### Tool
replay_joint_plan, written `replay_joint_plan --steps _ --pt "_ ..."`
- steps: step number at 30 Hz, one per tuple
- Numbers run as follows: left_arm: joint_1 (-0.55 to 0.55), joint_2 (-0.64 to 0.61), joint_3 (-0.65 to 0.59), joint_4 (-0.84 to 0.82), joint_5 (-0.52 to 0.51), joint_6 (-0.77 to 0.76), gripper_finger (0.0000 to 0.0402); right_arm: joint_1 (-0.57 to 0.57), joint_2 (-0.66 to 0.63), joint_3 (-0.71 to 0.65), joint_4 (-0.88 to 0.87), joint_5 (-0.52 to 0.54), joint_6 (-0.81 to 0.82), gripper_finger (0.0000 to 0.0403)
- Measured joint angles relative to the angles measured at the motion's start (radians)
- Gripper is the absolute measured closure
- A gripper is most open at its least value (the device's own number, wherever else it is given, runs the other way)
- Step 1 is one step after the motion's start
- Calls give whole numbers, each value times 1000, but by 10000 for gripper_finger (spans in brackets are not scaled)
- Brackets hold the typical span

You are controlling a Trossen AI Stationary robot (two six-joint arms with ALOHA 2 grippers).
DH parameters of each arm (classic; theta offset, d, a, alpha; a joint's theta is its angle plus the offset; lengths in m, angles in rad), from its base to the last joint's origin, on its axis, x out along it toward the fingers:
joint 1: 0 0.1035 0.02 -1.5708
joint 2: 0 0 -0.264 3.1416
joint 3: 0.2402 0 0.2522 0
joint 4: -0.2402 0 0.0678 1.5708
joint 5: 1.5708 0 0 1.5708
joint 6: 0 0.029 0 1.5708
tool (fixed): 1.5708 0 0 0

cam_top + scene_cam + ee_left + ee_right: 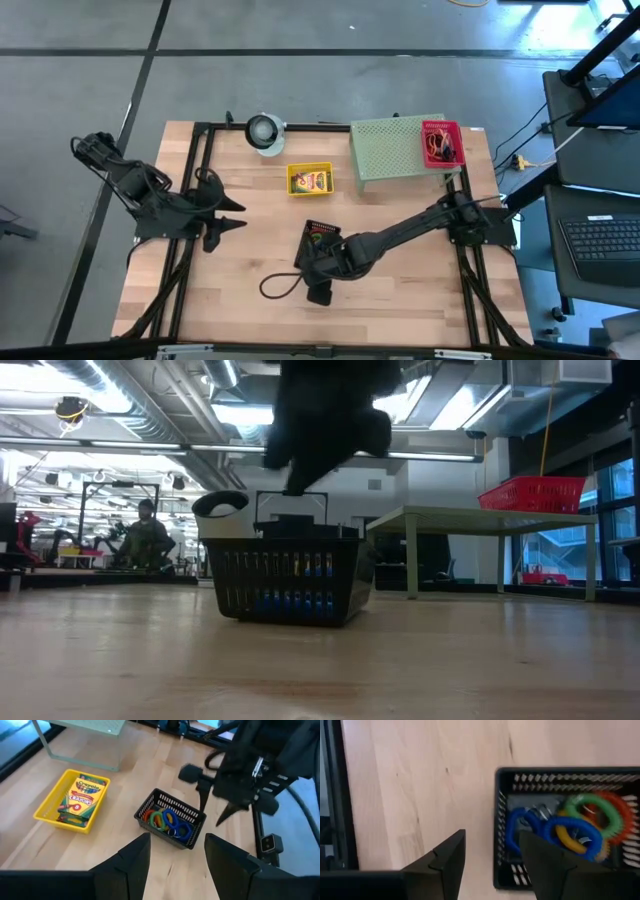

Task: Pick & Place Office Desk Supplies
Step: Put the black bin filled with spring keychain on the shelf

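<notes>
Pale wooden table (400,290), smooth-grained, carries a black slatted basket (170,818) of coiled bands (570,827) mid-table. Right claw (490,852) hovers spread above its rim, empty. Left claw (175,852) waits spread, well apart. Crayons (80,797) lie in a yellow tray (47,810) nearby.

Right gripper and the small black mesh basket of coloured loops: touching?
Apart. The left wrist view shows the right gripper hanging above the black mesh basket, fingertips clear of its rim.
</notes>
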Motion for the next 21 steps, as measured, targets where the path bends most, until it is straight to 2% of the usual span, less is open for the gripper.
replay_joint_plan --steps 13,21 --pt "0 -55 0 0 -18 24 219 -17 122 -1 1 -18 -15 216" --pt "0 -60 0 -2 -18 48 219 -54 154 -1 12 -15 -16 259"
